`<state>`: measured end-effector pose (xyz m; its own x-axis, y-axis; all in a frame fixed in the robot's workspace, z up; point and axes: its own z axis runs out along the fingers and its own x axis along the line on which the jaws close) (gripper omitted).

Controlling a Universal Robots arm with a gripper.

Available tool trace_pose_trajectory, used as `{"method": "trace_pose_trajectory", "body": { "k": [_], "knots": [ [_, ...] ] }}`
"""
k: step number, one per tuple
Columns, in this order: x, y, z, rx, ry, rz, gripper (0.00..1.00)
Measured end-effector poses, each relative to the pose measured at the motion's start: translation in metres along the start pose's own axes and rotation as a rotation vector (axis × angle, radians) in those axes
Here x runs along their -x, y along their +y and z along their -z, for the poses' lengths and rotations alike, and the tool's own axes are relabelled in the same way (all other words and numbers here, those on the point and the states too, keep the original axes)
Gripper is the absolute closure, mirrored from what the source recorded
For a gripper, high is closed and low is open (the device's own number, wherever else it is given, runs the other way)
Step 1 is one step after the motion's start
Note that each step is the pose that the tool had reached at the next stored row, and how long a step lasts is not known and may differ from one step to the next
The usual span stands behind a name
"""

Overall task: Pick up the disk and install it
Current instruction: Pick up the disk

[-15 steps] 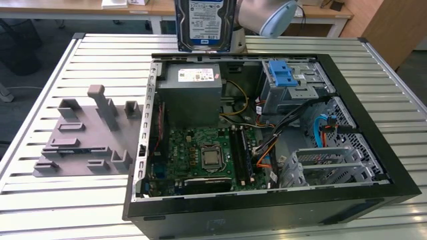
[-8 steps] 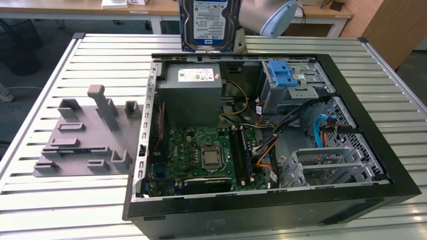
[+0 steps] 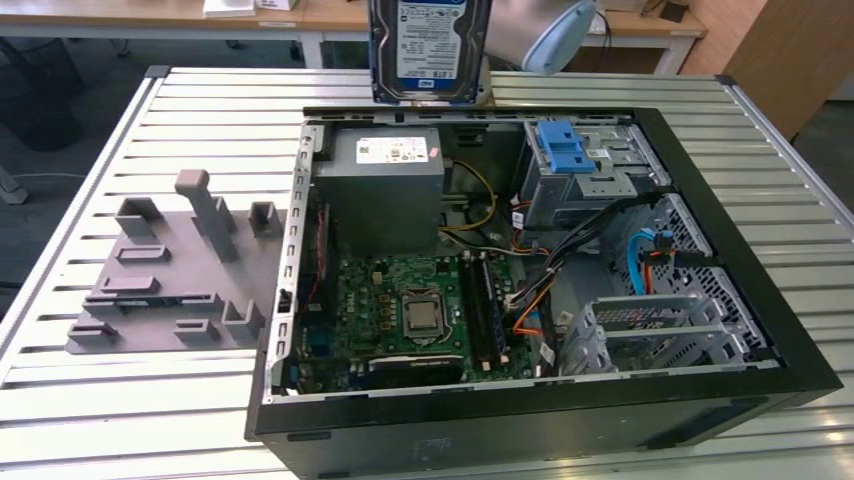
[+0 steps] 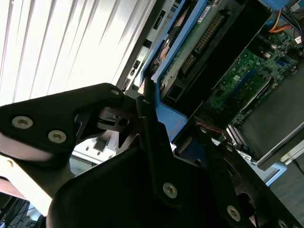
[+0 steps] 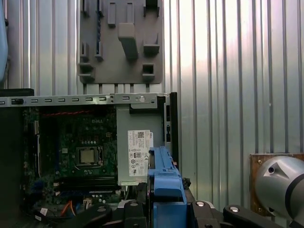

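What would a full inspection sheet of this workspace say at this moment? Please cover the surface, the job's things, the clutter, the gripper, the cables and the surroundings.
Surface: slatted metal table, carrying the open computer case.
Job's things: the disk is held upright above the case's far edge, with its label toward the exterior camera; not yet installed.
Clutter: grey fixture plate lies on the table at the exterior view's left of the case, apart from it.
Gripper: gripper is shut on the disk's blue side rail.
Cables: orange, yellow and black wires and a blue cable, all inside the case.
Surroundings: wooden desk behind the table.
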<state>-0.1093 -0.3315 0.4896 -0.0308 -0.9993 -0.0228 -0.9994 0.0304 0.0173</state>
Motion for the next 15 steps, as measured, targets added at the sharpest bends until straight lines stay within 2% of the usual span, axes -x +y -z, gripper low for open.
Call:
{"method": "trace_pose_trajectory", "body": {
  "k": [11, 15],
  "knots": [
    [0.0004, -0.0135, 0.0002, 0.0, 0.0, 0.0, 0.64],
    [0.0004, -0.0156, 0.0002, -0.0001, -0.0001, 0.0, 0.64]
  ]
}}
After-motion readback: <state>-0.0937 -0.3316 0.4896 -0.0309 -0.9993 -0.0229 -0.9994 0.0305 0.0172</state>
